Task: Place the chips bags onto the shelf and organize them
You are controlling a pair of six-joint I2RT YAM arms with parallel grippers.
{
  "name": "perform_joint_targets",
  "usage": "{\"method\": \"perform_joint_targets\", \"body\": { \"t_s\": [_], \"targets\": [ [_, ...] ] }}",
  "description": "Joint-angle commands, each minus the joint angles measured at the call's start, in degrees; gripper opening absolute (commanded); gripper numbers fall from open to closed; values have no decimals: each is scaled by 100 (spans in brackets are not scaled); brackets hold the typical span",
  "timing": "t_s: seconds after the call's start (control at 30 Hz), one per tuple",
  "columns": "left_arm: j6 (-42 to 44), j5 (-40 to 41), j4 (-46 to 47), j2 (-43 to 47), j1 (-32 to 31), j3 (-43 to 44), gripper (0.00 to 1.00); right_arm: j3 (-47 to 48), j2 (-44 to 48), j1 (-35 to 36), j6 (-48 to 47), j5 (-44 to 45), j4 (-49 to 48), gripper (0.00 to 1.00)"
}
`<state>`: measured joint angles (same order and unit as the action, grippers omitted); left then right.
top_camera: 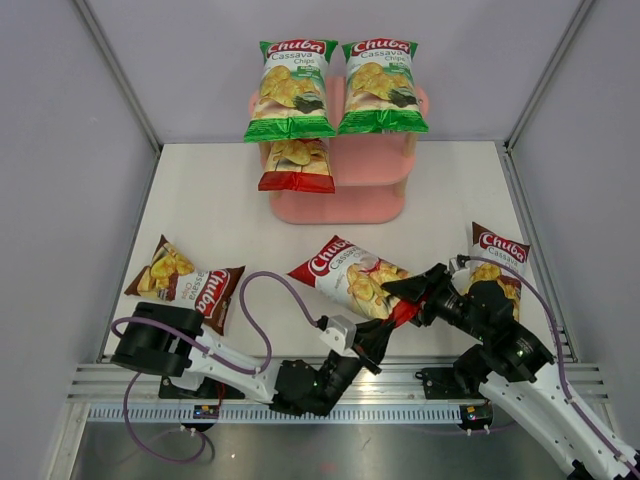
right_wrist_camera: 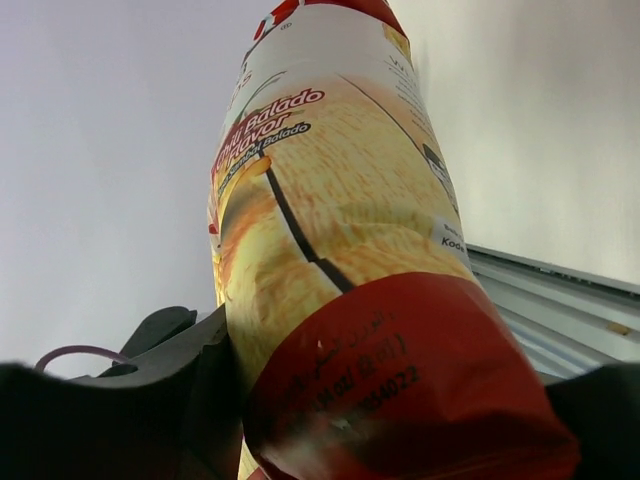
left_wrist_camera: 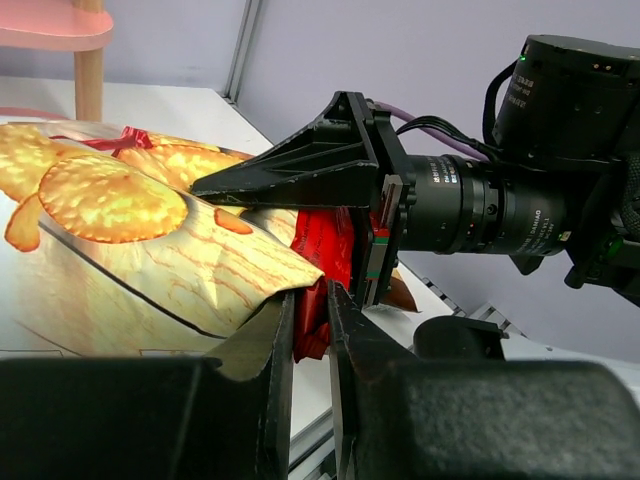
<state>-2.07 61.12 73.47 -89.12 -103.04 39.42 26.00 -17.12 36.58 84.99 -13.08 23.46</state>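
A red chips bag (top_camera: 345, 272) is held slanted in the air over the table's middle front. My left gripper (top_camera: 378, 335) is shut on that bag's red bottom seal (left_wrist_camera: 318, 250); it shows between the jaws in the left wrist view (left_wrist_camera: 312, 310). My right gripper (top_camera: 405, 295) grips the same end, with its fingers on either side of the bag (right_wrist_camera: 340, 260). The pink shelf (top_camera: 345, 210) stands at the back. Two green bags (top_camera: 292, 88) (top_camera: 382, 85) stand on its top tier. A second red bag (top_camera: 297, 165) is on the middle tier.
One dark brown bag (top_camera: 185, 280) lies at the front left of the table. Another dark brown bag (top_camera: 497, 262) lies at the front right, partly under my right arm. The metal rail (top_camera: 330, 385) runs along the near edge. Grey walls close in the sides.
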Motion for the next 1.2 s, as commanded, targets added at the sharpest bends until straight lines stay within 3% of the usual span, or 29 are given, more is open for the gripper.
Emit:
{"method": "perform_joint_targets", "body": {
  "t_s": [0.0,0.07,0.1,0.2,0.33,0.4,0.47,0.53,0.57,0.6,0.67,0.7,0.73,0.8,0.97,1.03,1.17],
  "targets": [
    [-303,66,1636,-44,-67,5,6,11,8,-19,-351,200,-851,39],
    [-461,84,1539,17,-67,-118,12,10,34,-19,-744,314,-983,33],
    [-522,84,1417,52,-67,-162,22,37,51,-19,-843,437,-1036,33],
    [-777,241,1153,219,-67,-390,38,54,209,-19,-1317,665,-1256,25],
    [-1111,654,959,526,-67,-856,52,63,429,-19,-1888,974,-1344,17],
    [-1147,838,854,632,-67,-996,55,63,499,-19,-1986,1079,-1310,17],
    [-1348,1111,661,842,-67,-1146,66,11,657,-19,-2178,1202,-1379,16],
    [-1750,1340,56,1054,-67,-1330,71,2,780,-19,-2319,1273,-1388,15],
    [-1971,1541,-304,1177,-49,-1349,74,19,920,-28,-2555,1447,-1414,15],
    [-2243,1621,-1403,1500,-14,-1349,75,37,956,-19,-2671,1510,-1380,15],
    [-3926,1448,-3250,1905,248,-1157,80,54,1088,-19,-2960,1702,-1379,15],
    [-4829,1298,-5610,2273,424,-990,81,54,1115,-19,-3032,1738,-1397,15],
    [-6300,1166,-6503,2381,582,-876,82,54,1124,-19,-3084,1800,-1415,15],
    [-6701,1147,-7327,2609,741,-918,83,19,1106,-19,-3182,1862,-1642,15],
    [-7403,1314,-8303,3532,812,-1340,93,-60,712,-19,-3155,2117,-2501,14],
    [-7931,1323,-9199,3857,847,-1340,99,10,484,-19,-3225,2204,-2653,14],
    [-8020,1236,-10218,4218,961,-1332,99,212,-97,-19,-3261,2310,-3153,15]
  ]
}}
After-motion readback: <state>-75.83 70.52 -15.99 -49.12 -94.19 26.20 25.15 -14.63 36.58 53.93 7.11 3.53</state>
